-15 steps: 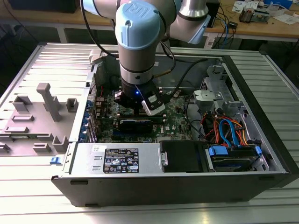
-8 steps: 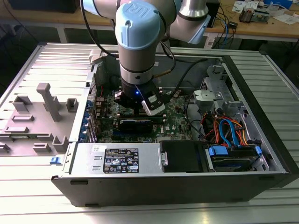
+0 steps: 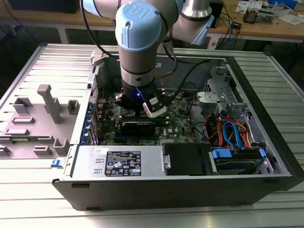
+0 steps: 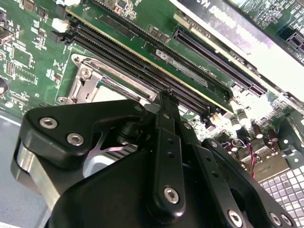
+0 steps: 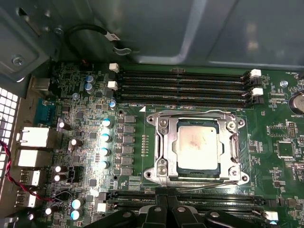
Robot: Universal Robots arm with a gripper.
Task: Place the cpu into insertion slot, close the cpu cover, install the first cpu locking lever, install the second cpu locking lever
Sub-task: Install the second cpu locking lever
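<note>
Gripper [image 5: 166, 211] hangs low over the motherboard [image 5: 95, 118], just beside the insertion slot [image 5: 197, 146]; its fingers appear pressed together and carry nothing. The cpu [image 5: 198, 145] lies seated in the slot with the cpu cover [image 5: 164, 142] folded flat around it, framing the chip. Wire levers run along the frame edges. Memory slots [image 5: 183, 83] lie beyond.

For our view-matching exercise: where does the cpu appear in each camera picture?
Exterior view: the arm's wrist stands over its spot on the motherboard.
First wrist view: the cpu sits framed by the cpu cover, between memory slots.
Second wrist view: the cpu lies beside the memory slots.
Shared landmark: the memory slots.
</note>
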